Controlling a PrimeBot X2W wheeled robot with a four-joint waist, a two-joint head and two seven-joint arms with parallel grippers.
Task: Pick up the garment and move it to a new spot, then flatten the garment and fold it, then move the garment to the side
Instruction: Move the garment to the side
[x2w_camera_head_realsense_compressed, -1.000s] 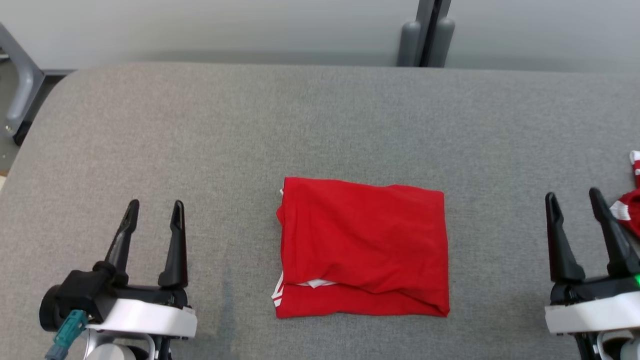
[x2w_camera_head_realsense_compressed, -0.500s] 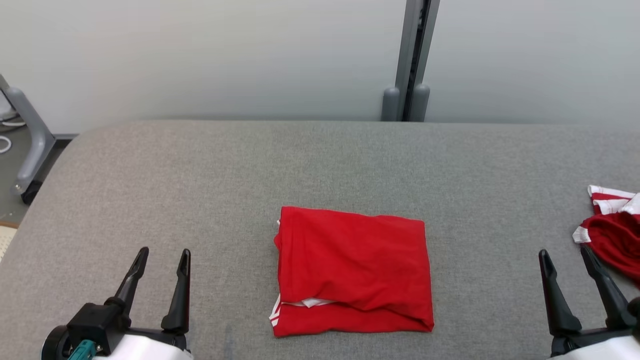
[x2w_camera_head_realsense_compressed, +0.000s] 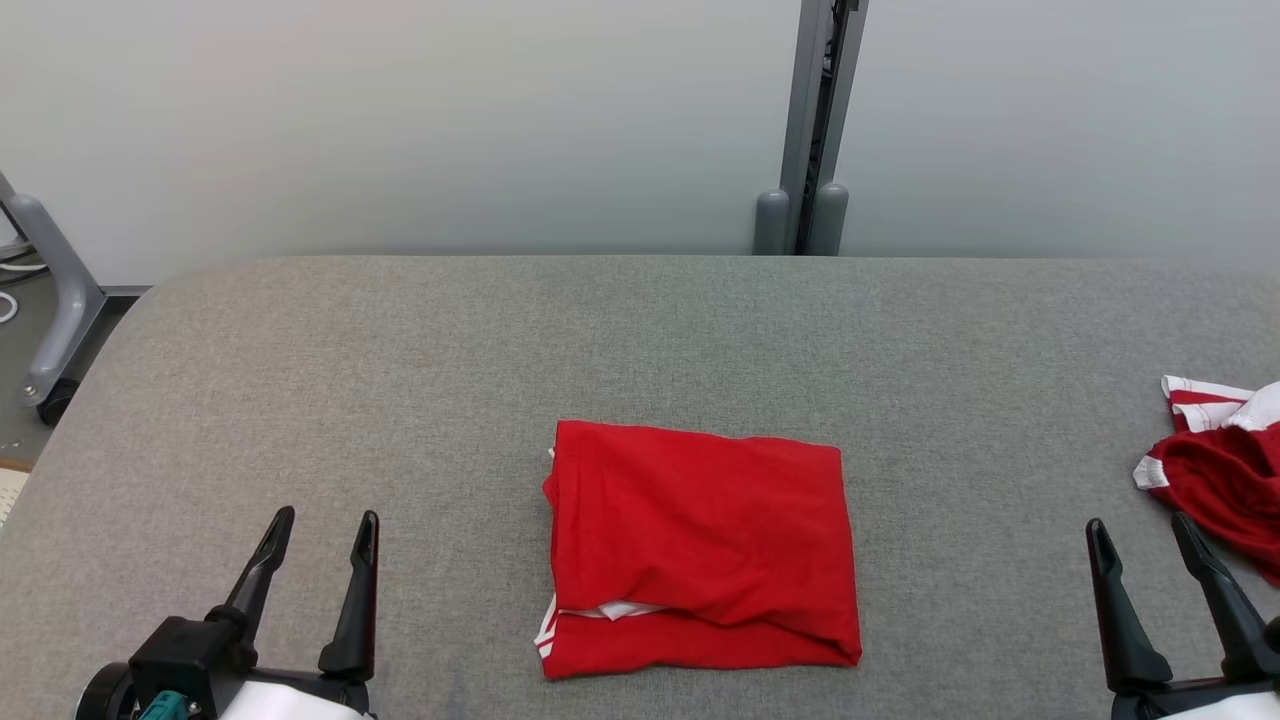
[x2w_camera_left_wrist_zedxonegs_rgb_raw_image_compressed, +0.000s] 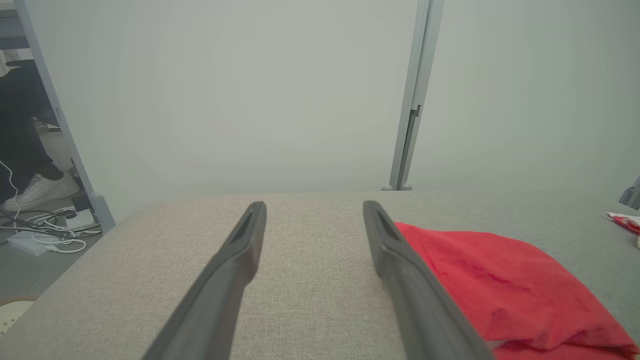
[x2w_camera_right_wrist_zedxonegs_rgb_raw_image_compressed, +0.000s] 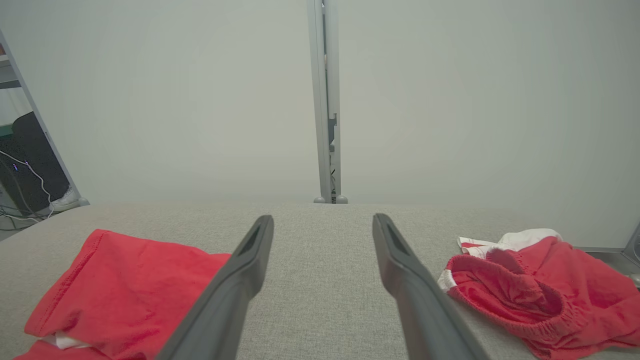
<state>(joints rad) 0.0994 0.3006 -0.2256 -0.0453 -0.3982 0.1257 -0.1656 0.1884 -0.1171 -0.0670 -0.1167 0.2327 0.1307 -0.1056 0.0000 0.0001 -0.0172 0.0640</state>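
Transfer step: folded garment (x2w_camera_head_realsense_compressed: 700, 550) lies centred on the desk (x2w_camera_head_realsense_compressed: 400, 350).
The left end effector (x2w_camera_head_realsense_compressed: 327, 515) and right end effector (x2w_camera_head_realsense_compressed: 1138, 522) stand open and empty, flanking it. Grip opposite edges through all layers, lift level, and avoid the crumpled garment (x2w_camera_head_realsense_compressed: 1220, 480) at right.

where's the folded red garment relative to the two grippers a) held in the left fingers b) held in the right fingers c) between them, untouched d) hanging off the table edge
c: the garment lies between the left gripper and right gripper, touching neither
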